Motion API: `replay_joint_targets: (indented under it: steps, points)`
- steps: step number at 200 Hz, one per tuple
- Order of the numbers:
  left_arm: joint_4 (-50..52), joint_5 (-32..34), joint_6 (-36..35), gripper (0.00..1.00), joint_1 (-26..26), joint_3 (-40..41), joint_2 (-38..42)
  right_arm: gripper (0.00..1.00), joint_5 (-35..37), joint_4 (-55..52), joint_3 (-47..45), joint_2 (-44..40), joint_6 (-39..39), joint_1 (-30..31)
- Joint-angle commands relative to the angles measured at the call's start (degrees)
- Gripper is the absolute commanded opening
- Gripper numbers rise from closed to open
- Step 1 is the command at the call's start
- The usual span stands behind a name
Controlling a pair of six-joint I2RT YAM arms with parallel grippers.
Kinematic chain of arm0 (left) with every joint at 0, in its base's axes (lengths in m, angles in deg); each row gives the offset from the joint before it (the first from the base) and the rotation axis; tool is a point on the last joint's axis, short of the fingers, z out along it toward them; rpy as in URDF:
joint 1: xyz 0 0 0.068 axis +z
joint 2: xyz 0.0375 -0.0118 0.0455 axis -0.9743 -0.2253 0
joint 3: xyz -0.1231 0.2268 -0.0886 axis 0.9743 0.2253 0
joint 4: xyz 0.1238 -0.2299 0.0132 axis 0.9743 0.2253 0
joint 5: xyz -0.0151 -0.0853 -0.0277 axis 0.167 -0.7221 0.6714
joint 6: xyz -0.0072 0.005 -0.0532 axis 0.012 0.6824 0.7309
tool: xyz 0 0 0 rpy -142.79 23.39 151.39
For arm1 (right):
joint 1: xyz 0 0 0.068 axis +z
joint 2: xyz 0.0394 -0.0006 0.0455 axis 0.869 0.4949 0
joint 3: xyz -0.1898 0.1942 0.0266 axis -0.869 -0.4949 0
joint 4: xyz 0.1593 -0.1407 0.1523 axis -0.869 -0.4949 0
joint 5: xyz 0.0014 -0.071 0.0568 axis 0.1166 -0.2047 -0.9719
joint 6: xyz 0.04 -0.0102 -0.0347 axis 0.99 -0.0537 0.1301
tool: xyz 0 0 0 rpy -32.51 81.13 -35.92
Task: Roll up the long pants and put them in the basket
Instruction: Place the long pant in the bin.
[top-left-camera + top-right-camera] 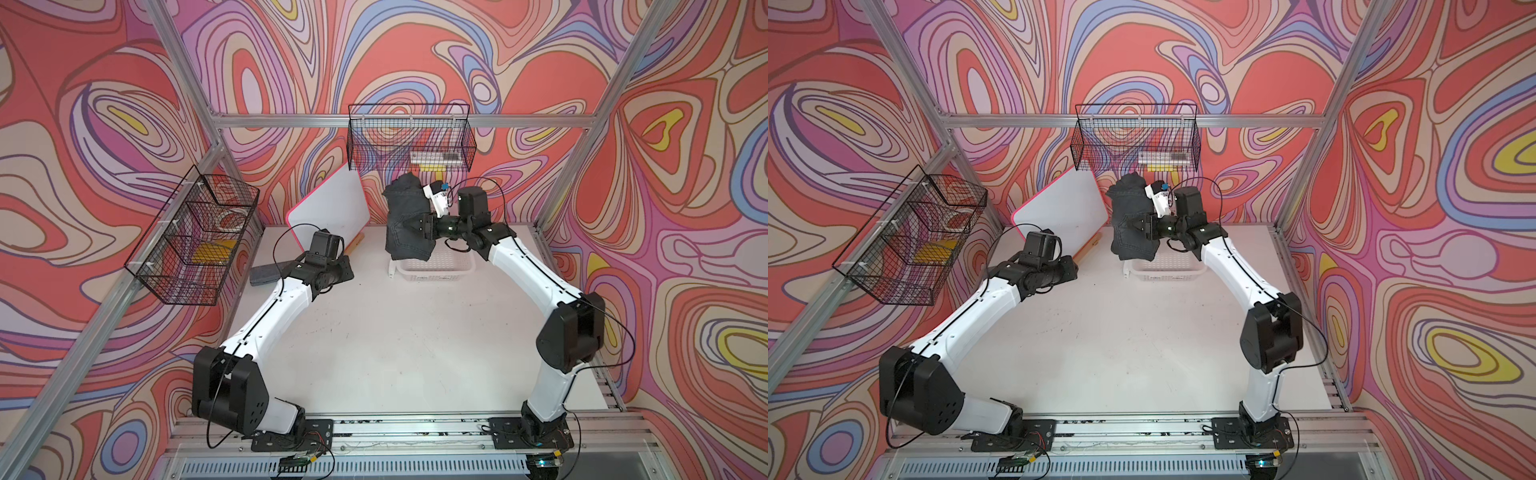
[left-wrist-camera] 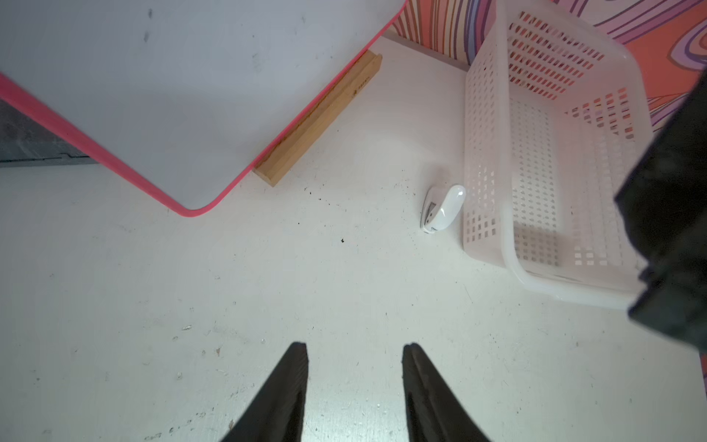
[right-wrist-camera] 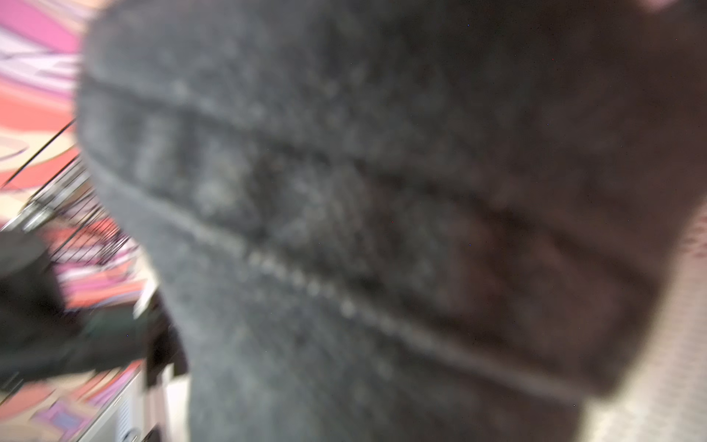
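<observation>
Dark denim of the long pants fills the R wrist view, blurred, w/ a stitched seam running across it. R pincer is clamped on that bundle approx. mid-height. In both top views the pants hang bunched, clear of the table, over a corner of the white plastic basket. Their lower edge overlaps the basket rim; touching or not, can't tell.

L pincer stands w/ fingers apart, nothing btwn them, over bare table. Further out, a small white stapler-like item lies just beside the basket wall. A wooden block sits under the edge of a pink-rimmed whiteboard, which leans vs. the back wall. A grey eraser lies on the table near the L arm's wrist.
</observation>
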Motion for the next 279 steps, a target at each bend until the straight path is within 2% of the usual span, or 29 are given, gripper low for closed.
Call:
replay_joint_targets:
  steps: [1,42,70,102,154,209,224,246,267,275,279]
  points:
    - [0.9,-0.9,1.4,0.44,-0.2,1.5,2.1,0.0,1.7,4.5,2.9,7.3,3.4,0.0]
    - [0.9,-1.5,1.2,0.42,-0.2,2.4,3.2,0.0,3.3,15.6,1.4,12.1,10.0,-2.6]
    - [0.7,-1.7,0.8,0.42,-0.2,1.9,2.7,0.0,3.5,16.5,4.3,14.8,12.3,-3.9]
    - [0.8,-1.9,0.3,0.41,-0.2,0.1,1.3,0.0,3.2,21.2,1.2,14.5,17.6,-6.3]
    - [0.3,-2.7,0.3,0.4,-0.2,-1.2,0.0,0.0,5.2,1.9,5.8,20.4,13.1,-9.8]
    - [0.3,-2.7,0.7,0.4,-0.2,-0.4,0.2,0.02,18.9,-29.8,24.0,30.7,5.6,-9.8]
    - [0.5,-2.7,0.8,0.4,-0.2,-0.4,0.0,0.15,23.9,-35.0,26.9,32.5,5.3,-9.8]
    - [0.6,-2.7,1.0,0.4,-0.2,-0.5,-0.1,0.52,28.0,-38.4,27.4,32.0,5.0,-9.7]
    - [0.8,-2.7,1.0,0.4,-0.2,-0.8,-0.5,0.69,30.7,-38.1,25.5,29.0,5.1,-9.7]
    - [0.8,-2.8,0.9,0.4,-0.2,-1.0,-0.7,0.92,31.8,-37.9,25.0,27.6,5.4,-9.7]
    - [0.8,-2.8,0.9,0.4,-0.2,-1.1,-0.7,0.98,32.3,-37.9,24.9,27.1,5.5,-9.6]
